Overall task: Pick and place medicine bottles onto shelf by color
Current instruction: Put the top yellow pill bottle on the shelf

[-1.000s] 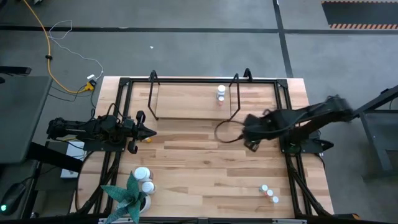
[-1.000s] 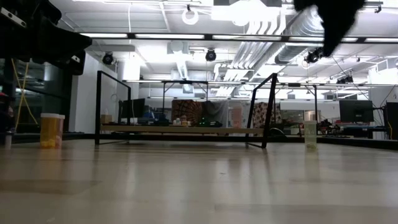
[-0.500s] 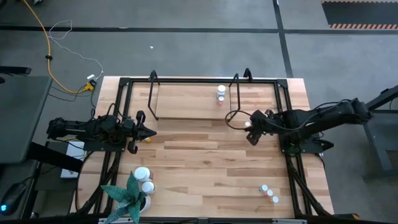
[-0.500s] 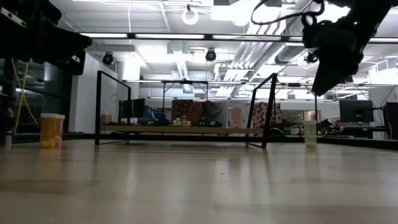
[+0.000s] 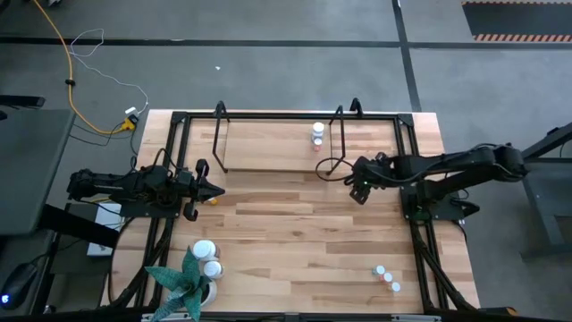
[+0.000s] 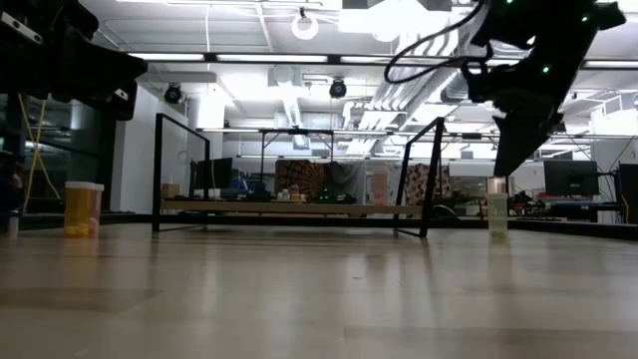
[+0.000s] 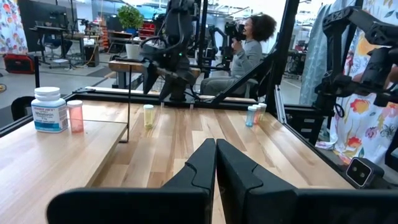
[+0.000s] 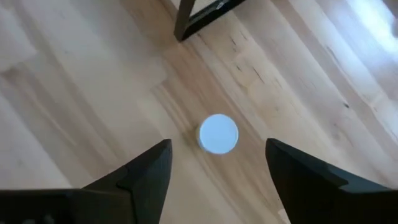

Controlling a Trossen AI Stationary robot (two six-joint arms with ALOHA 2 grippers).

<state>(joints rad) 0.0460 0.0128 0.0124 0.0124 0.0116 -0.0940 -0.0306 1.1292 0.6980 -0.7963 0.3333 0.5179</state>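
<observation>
Right gripper (image 8: pixel 217 163) — you're hanging it wide open and empty, pointing down over a white-capped bottle (image 8: pixel 218 133) beside the shelf (image 5: pixel 268 152). Only your wrist view is showing that cap between the fingers — from the low view, the bottle (image 6: pixel 496 208) is standing just below the claw.

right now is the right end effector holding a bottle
No, the right end effector is open above a white-capped bottle standing on the table, fingers apart and clear of it.
</observation>
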